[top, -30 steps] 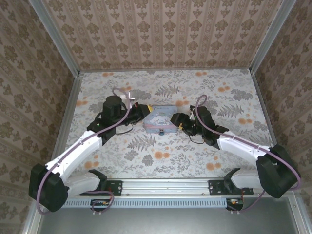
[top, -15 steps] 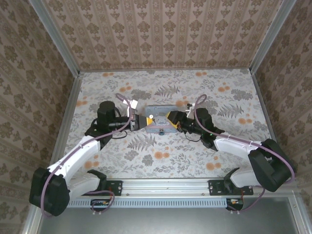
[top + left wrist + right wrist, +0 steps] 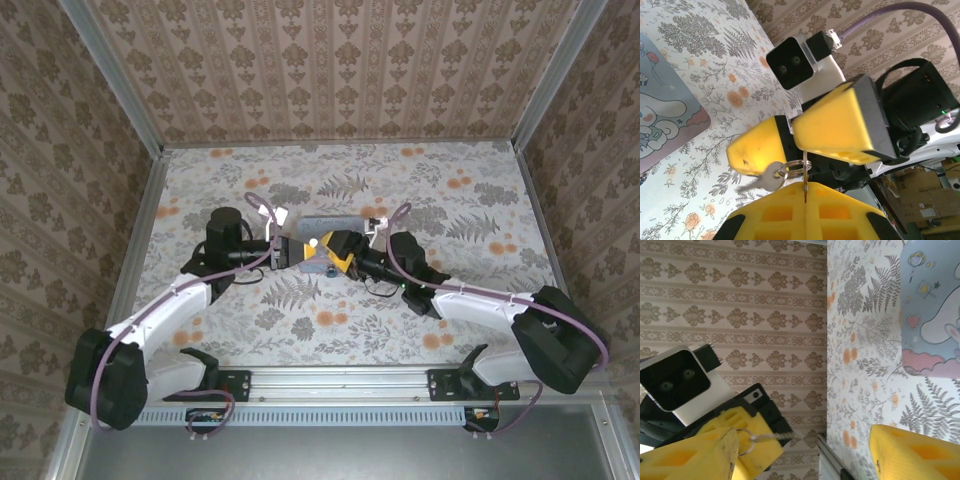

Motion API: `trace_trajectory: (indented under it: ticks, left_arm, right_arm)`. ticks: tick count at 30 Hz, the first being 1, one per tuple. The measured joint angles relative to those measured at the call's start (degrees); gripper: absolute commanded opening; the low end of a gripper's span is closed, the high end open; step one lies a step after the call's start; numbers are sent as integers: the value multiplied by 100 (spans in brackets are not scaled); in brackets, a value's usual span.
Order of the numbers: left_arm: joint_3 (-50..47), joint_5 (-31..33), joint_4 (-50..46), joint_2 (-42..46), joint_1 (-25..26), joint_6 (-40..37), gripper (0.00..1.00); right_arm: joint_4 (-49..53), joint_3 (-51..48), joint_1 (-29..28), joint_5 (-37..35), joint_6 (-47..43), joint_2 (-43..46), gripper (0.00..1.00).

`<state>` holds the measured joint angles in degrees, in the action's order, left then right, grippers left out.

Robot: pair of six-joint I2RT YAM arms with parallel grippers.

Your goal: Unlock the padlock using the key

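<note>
Top view: left gripper [image 3: 287,251] and right gripper [image 3: 338,256] tip to tip over the near edge of the tin [image 3: 335,222], mid-table [image 3: 450,300]. Reads as a handover pose, not yet a lock approach. Padlock not made out here; possibly hidden under the tips, can't say.

Left wrist view: left gripper [image 3: 804,192] clamped flat, pinching a key at the seam between its pads. Second key hanging free off the ring, blurred, blade pointing away toward the tin [image 3: 660,115] side. Pinched by one key, leaving the ring and the other key hanging free. Right gripper [image 3: 790,142] directly opposite, yellow fingers just above the ring; contact unclear.

Right wrist view: right gripper [image 3: 802,445] spread wide, nothing between its fingers. Left gripper [image 3: 752,437] facing it, ring [image 3: 745,441] and key [image 3: 771,437] just beside one right finger rather than centred in the gap. Tin [image 3: 935,305] lying flat on the table off to the side. No padlock identifiable.

Judgement: key transfer step, unlocking not begun. Needs the bow centred between the right jaws before closing. Risk: loose key swinging on the ring, skewed grab.
</note>
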<state>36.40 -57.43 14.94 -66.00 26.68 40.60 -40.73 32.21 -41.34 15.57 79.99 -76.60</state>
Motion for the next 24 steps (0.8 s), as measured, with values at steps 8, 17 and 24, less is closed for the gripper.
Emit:
trace_trajectory:
  ticks: [8,17,24]
  left_arm:
    - [2,37,98,-319,109,-81,0]
    - [105,103,98,-579,369,-177,0]
    - [153,197,103,-605,411,-205,0]
  right_arm:
    - [-280,-2,-319,-686,529,11,75]
    - [-608,4,-442,-968,938,-317,77]
    - [-737,7,-468,-1051,1141,-553,77]
